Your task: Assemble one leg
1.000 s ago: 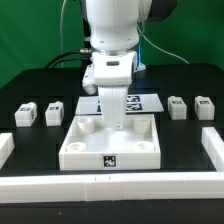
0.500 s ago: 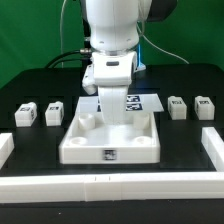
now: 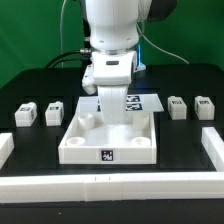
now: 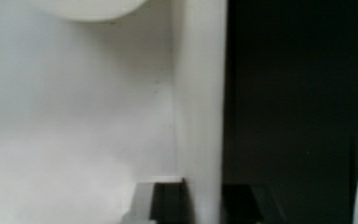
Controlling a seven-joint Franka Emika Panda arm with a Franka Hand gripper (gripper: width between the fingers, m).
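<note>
The large white square panel [image 3: 108,150] with round corner sockets lies in the middle of the table. My gripper [image 3: 121,118] reaches down inside it, near its back wall. In the wrist view my gripper [image 4: 208,205] has one dark finger [image 4: 167,205] on the white panel side [image 4: 69,120] and the other over the black table, with the panel's wall between them. Four small white legs stand apart from it: two on the exterior view's left [image 3: 26,113] [image 3: 54,111] and two on the right [image 3: 177,106] [image 3: 204,106].
The marker board [image 3: 146,100] lies behind the panel by the arm's base. Long white bars frame the work area: one along the front [image 3: 110,185], one at the left [image 3: 5,148], one at the right [image 3: 212,148].
The square panel has shifted a little toward the back over the last second. Its front tag sits higher in the view. The legs have not moved.
</note>
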